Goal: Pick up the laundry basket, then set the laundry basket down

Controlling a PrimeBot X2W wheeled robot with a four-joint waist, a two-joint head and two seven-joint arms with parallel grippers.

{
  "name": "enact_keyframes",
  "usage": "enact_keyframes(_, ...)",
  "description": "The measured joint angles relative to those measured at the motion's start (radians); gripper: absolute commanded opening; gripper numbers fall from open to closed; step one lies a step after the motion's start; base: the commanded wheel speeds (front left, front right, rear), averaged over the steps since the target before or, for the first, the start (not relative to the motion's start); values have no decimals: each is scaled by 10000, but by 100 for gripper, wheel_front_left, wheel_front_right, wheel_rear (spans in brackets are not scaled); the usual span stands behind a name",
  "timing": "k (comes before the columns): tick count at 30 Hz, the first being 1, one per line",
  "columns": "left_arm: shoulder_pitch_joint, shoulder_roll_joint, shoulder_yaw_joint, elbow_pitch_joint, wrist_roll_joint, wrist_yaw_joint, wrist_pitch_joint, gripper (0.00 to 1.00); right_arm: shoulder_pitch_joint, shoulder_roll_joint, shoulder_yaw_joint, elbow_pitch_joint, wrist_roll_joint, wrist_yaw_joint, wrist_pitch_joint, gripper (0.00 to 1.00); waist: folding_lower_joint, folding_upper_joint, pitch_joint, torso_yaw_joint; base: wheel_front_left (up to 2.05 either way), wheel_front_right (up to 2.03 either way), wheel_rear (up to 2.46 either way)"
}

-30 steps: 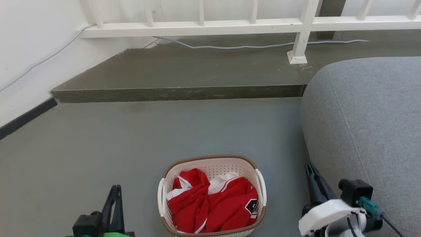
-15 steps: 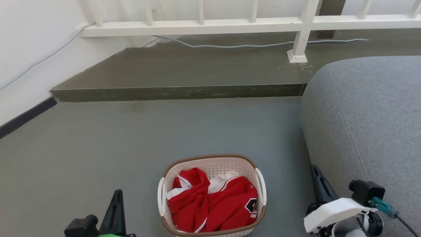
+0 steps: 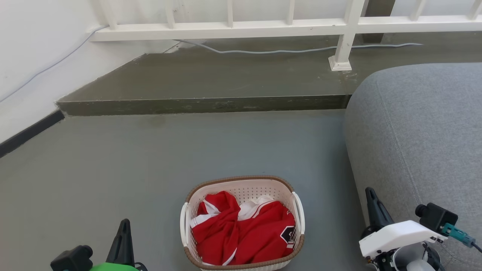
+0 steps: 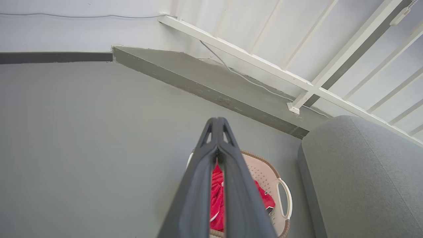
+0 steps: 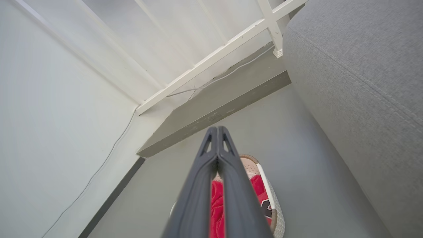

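Note:
The laundry basket (image 3: 245, 186) sits on the grey floor at the bottom centre of the head view, cream-white and perforated with a brown rim, two white side handles and red-and-white clothing inside. My left gripper (image 3: 124, 224) is at the lower left, apart from the basket, fingers shut and holding nothing. At the lower right, also clear of the basket, my right gripper (image 3: 370, 193) is shut and empty. In the left wrist view the shut left gripper (image 4: 217, 121) partly covers the basket (image 4: 264, 172). The right wrist view has the shut right gripper (image 5: 217, 130) over the basket (image 5: 273, 195).
A grey sofa (image 3: 421, 131) fills the right side, close to my right gripper. A raised concrete step (image 3: 203, 105) crosses the back, with a white railing (image 3: 346, 37) and a grey cable on it. A white wall (image 3: 30, 56) stands at the left.
Both grippers have shifted and turned slightly outward from the basket, the left fingertips a little lower in the head view. The basket has stayed where it was.

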Motion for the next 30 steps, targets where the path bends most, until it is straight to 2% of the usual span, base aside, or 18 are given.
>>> enact_keyframes(30, -731, 61, 686, 562, -4337, -690, 934, 0, -454, -65, -1168, 138, 3967, 692, 966, 0, 0, 0, 60, -15, 0, 0, 0)
